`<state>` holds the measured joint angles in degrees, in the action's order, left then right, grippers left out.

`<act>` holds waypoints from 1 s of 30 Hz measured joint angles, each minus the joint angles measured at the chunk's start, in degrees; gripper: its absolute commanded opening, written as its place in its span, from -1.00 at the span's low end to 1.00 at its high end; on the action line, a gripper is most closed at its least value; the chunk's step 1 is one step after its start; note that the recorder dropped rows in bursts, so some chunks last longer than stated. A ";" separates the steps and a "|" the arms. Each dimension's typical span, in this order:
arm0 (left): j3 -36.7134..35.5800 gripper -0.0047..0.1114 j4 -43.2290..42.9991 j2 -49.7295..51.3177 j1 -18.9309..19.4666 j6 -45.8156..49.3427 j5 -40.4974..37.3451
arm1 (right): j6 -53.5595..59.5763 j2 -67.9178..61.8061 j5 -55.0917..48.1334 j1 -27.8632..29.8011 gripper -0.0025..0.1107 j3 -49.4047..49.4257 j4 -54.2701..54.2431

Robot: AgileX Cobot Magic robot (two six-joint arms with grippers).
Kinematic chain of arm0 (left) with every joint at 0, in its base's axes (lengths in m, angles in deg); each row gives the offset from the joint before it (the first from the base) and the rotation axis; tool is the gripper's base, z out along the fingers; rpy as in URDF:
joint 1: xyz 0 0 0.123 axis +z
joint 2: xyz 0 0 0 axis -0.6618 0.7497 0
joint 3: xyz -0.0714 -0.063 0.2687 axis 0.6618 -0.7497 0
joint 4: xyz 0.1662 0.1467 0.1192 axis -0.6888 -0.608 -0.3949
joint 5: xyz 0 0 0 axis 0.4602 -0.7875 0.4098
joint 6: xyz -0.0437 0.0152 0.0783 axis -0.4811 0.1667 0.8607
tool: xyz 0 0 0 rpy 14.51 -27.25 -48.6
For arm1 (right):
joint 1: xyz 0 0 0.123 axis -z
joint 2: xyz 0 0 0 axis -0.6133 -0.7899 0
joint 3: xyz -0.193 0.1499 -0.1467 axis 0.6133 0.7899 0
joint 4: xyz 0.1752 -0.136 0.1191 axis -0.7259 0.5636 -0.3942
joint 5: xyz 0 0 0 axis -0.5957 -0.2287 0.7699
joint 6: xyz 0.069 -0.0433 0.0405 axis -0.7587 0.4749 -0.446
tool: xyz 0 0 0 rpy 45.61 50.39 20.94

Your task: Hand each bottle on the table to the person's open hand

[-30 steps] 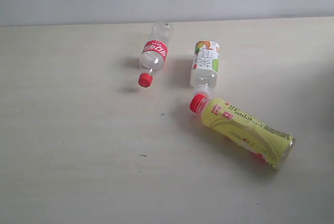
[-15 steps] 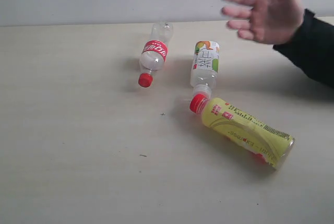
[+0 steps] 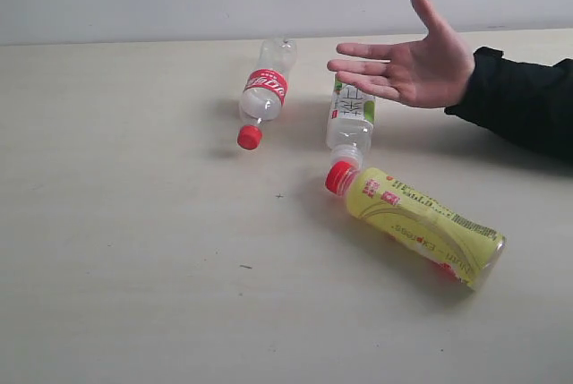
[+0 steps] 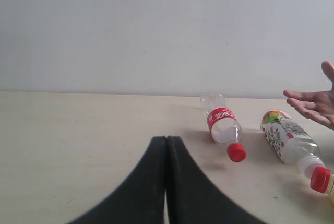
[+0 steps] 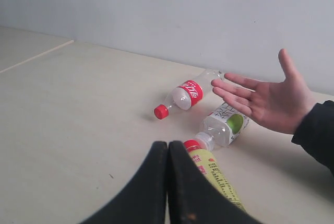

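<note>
Left claw (image 4: 166, 148) and right claw (image 5: 168, 151) closed and empty, nothing yet lifted from the bench (image 3: 134, 223).
Both are kept pressed together, as no pick is begun. The yellow bottle (image 3: 421, 223) is laid on its side nearest the right claw, cap just beside the green-and-orange-labelled bottle (image 3: 351, 114); the red-labelled bottle (image 3: 264, 91) lies apart. The open hand (image 3: 416, 66) is held thumb-up over the middle bottle's far end, presumably to receive.
</note>
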<state>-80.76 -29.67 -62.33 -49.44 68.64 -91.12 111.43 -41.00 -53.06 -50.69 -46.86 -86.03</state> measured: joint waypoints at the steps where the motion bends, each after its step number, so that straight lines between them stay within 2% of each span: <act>1: 0.00 -0.92 0.00 0.00 0.00 0.00 0.00 | 0.00 0.00 0.00 0.00 -0.96 0.00 0.00; 19: 0.00 -0.92 0.00 0.00 0.00 0.00 0.00 | 0.00 0.00 0.00 0.00 -0.95 0.00 0.00; 22: 0.00 -0.92 0.00 0.00 0.00 0.00 0.00 | 0.00 -0.23 0.00 0.00 -0.90 0.00 0.00; 30: 0.00 -0.92 0.00 0.00 0.00 0.00 0.00 | -0.46 -13.65 1.90 0.00 -0.72 -3.39 1.57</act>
<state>-80.76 -29.67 -62.33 -49.44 68.64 -91.12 110.97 -54.65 -51.16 -50.69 -50.24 -84.46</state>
